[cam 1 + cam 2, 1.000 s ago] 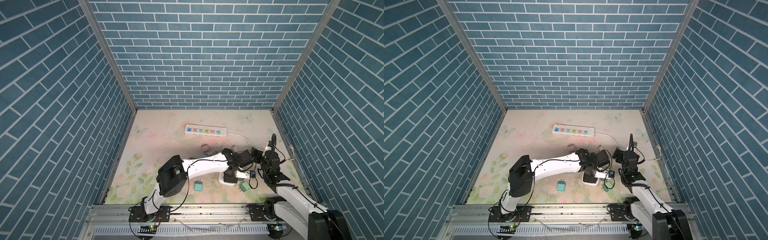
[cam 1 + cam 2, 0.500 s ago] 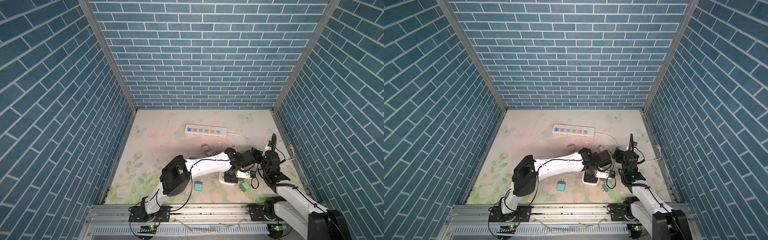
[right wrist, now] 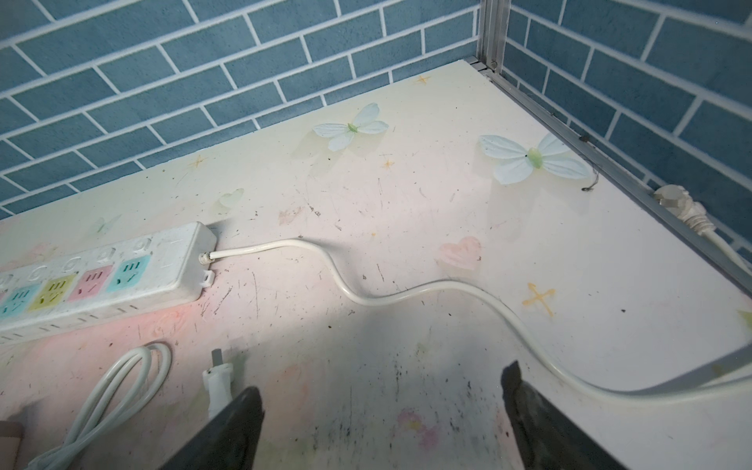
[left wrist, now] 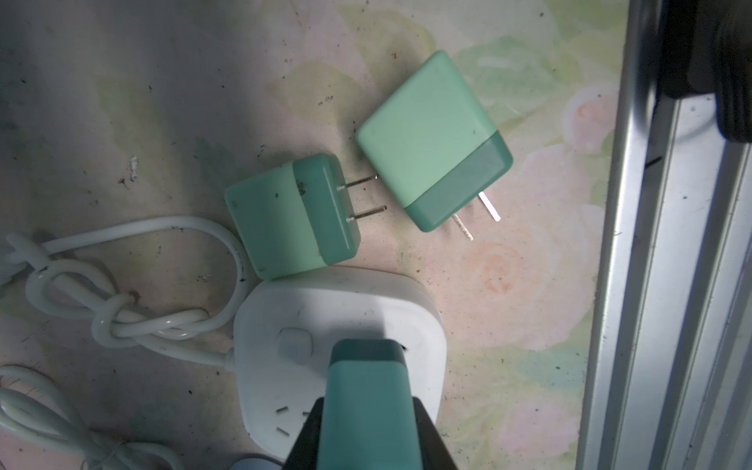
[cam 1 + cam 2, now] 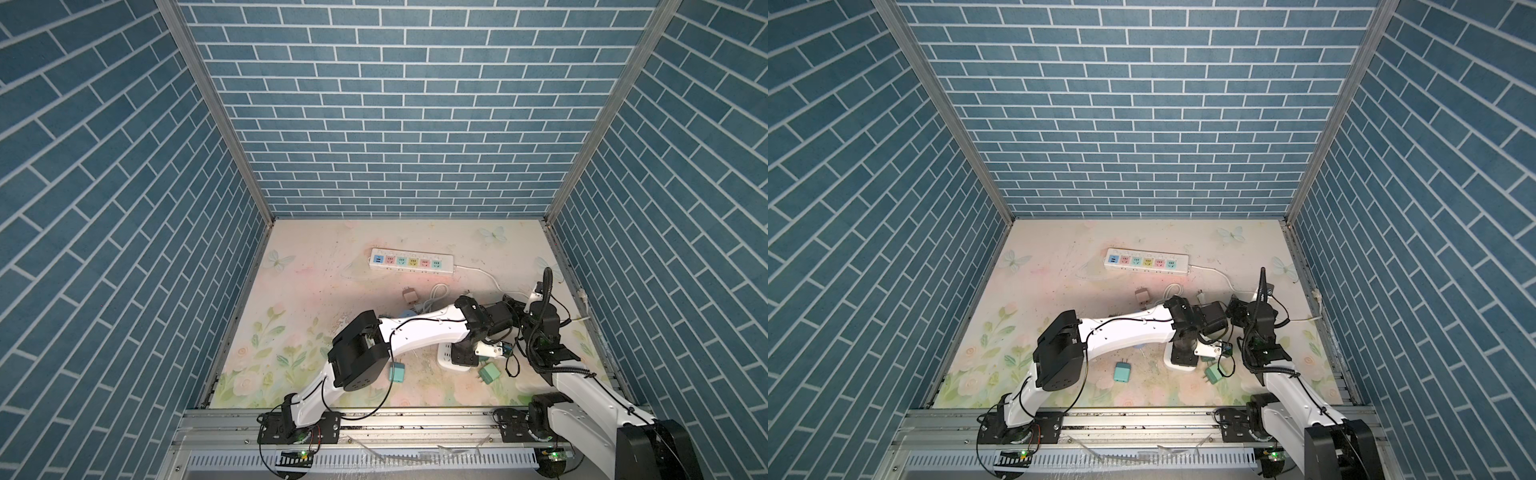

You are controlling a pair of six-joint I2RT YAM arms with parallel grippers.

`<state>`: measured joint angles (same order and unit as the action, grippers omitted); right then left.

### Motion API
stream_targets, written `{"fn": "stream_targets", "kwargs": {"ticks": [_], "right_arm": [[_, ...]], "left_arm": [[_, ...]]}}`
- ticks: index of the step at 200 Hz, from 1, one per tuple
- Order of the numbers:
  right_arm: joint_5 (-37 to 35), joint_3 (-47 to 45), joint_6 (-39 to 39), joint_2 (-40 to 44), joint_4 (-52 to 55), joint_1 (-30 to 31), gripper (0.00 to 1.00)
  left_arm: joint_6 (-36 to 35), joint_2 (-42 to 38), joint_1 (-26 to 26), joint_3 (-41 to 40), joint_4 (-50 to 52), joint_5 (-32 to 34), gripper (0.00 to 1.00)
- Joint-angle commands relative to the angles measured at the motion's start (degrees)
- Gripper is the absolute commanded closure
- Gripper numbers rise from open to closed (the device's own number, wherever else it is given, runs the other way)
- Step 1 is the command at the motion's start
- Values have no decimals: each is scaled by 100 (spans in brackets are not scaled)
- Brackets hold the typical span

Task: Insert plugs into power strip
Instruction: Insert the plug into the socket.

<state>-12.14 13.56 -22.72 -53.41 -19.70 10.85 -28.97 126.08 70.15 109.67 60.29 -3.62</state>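
Near the front edge of a scuffed, flower-printed table [image 5: 316,291], the left gripper [image 4: 368,431] clamps its black jaws on the smooth sides of a teal plug [image 4: 366,382], a round-cornered plastic block with a darker band at its prong end. That end sits over the top face of a white socket block [image 4: 342,309], a glossy square with softened corners and a small raised button. The prongs are hidden, so whether they are seated cannot be told.

Just beside the block lie two more matte green cubes. The smaller loose plug [image 4: 291,213] touches the block's edge, and its two thin metal prongs point at the larger loose plug [image 4: 433,138]. The larger one lies flat, its prongs angled away. A knotted white cord [image 4: 122,321] loops out from the block's side.

The right gripper [image 3: 380,380] hangs above the table with its tapered black fingers [image 3: 240,419] spread wide and nothing between them.

Toward the back wall, well apart from both arms, rests the long power strip [image 5: 410,264], a white bar with a row of pastel socket squares. Its round white cable [image 3: 407,297] snakes off across the surface. A pinkish-tan plug [image 5: 409,295] lies between the strip and the arms.
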Motion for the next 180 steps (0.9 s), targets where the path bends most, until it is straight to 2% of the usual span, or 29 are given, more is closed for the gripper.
{"fn": "stream_targets", "kwargs": {"ticks": [1,155,180], "right_arm": [[43,134,-164,-20,10,-24,6],[50,140,-163,-37,10,-29,6],[50,138,-167,-31,2,-27,6]], "left_arm": [[58,220,34,105,312,33,100],[18,751,10,245,499,326,100],[312,657,-162,52,286,336,100]]}}
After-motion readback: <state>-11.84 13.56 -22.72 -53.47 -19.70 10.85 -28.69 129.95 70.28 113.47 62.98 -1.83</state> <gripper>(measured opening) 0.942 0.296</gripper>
